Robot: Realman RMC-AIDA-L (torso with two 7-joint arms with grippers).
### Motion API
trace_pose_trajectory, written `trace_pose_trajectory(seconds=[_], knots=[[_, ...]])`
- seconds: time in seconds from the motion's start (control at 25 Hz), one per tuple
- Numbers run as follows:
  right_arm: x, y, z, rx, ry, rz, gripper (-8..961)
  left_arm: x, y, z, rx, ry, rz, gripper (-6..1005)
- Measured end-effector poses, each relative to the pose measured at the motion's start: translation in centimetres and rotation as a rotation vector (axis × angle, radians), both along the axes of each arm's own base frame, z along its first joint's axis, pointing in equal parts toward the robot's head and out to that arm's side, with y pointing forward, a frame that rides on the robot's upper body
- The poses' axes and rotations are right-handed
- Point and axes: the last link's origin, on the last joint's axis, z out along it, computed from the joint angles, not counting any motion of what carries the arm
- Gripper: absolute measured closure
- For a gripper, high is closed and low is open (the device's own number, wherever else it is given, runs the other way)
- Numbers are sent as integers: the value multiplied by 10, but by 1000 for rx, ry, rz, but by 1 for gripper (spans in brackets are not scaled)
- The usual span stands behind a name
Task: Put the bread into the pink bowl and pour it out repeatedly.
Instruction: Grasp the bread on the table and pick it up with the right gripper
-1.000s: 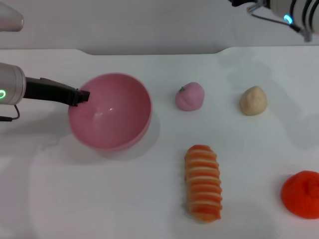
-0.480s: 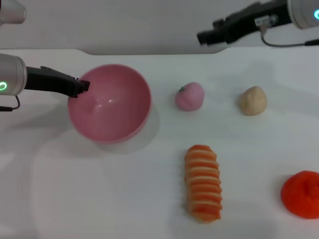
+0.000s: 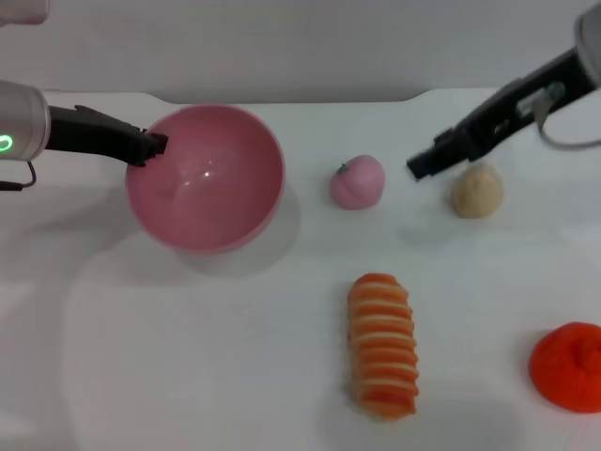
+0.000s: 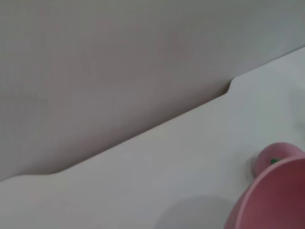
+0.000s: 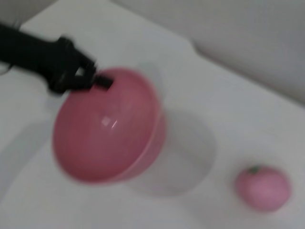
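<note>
Plainly, the bread point(image 3: 382, 345) lies free on the worktop point(image 3: 188, 357) near the front edge, lengthwise front to back, with nothing touching it; by my reading it waits there to be picked up, since it is not in the bowl. An orange-red crinkly blob point(image 3: 567, 365) sits at the front right corner. Farther back, toward the left edge, the pink bowl point(image 3: 207, 178) is tilted and seems raised, its mouth facing up and forward. The left gripper point(image 3: 153, 146) has its fingers clenched on the bowl's left rim, probably to steady it as a receiver. Along the back, a small pink fruit point(image 3: 358, 181) and a beige lump point(image 3: 476, 191) stand apart. Between them hangs the right gripper point(image 3: 420, 166), clear of both and holding nothing visible; I cannot tell whether its fingers are spread.
</note>
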Motion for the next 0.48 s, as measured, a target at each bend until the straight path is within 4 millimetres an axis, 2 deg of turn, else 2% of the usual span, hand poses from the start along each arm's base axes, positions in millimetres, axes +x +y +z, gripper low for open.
trace_pose_trajectory(seconds=[0.28,0.48], knots=[[10,-17,-56,-197,-22,3,432,6,2,-4,-9,0,-14,952],[30,-21,-80,-267,-59,-25,432,7,2,-7,-21,0,-15,952]])
